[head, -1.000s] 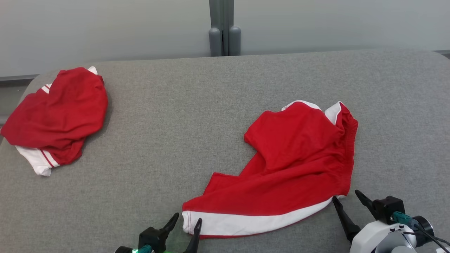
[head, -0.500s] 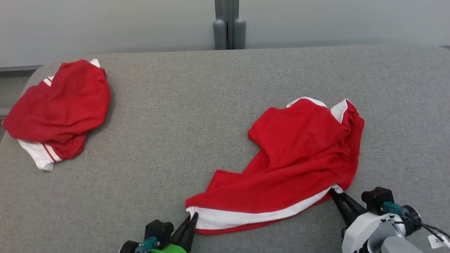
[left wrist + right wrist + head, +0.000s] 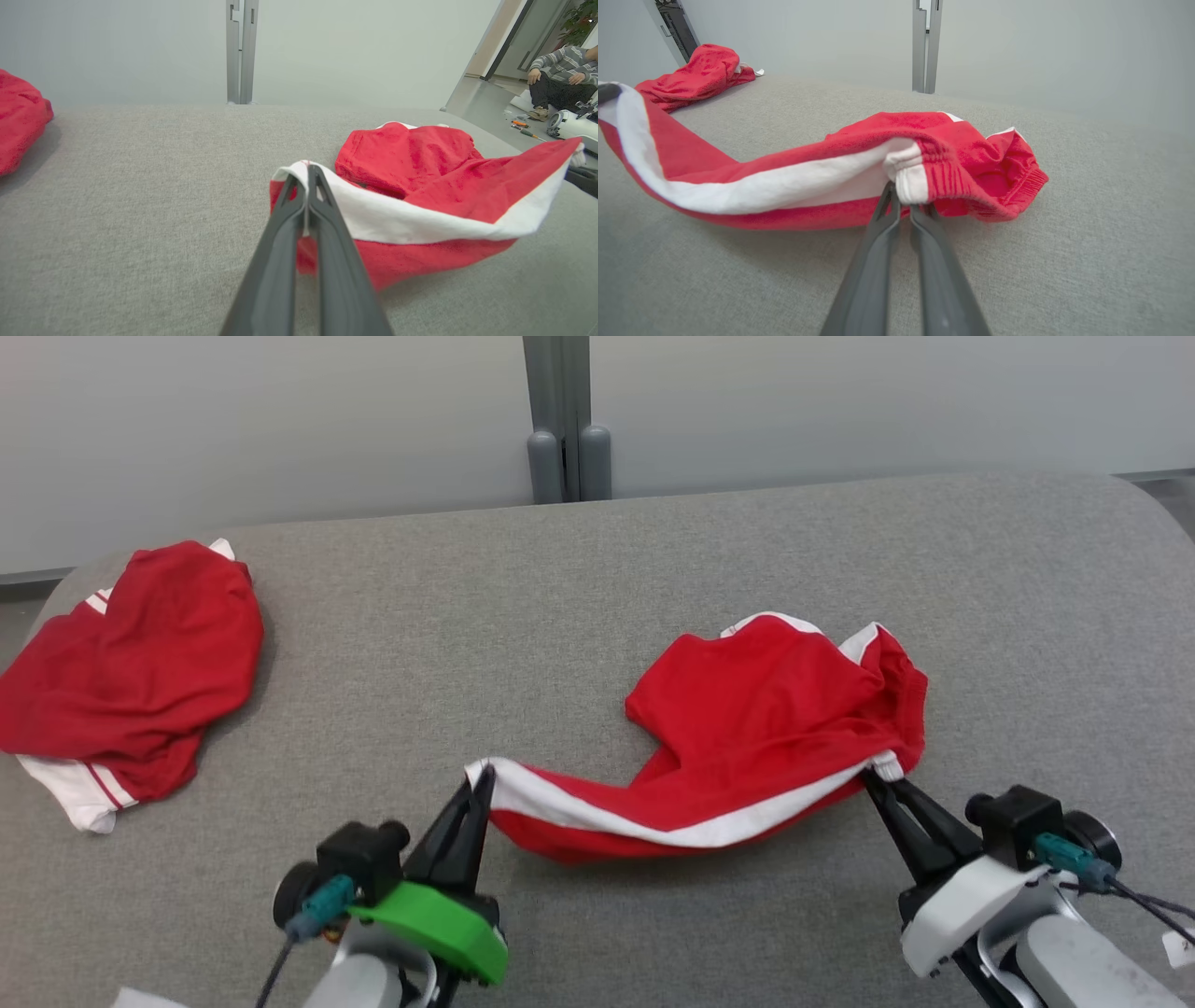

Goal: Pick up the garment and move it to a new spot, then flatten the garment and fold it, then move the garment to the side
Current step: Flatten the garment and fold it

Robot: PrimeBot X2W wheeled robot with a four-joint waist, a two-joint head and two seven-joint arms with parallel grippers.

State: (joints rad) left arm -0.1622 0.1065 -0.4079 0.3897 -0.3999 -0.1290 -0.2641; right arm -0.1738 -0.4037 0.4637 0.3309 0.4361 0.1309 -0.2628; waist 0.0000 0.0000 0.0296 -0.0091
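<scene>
While left fingers (image 3: 462, 826) and right fingers (image 3: 910, 821) grip the garment (image 3: 766, 709), another heap (image 3: 131, 672) lies apart

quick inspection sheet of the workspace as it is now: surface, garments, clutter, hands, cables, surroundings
surface: grey fabric-covered table, no stains seen
job's things: red shorts with a white stripe; striped edge raised between both hands, the rest bunched on the table
clutter: second red garment, crumpled at the table's far left
hands: left hand shut on the stripe's left end; right hand shut on the waistband corner
cables: right wrist cable and left wrist cable run from teal plugs, apart from the cloth
surroundings: pale wall, grey post; seated person and tools on the floor beyond the table
</scene>
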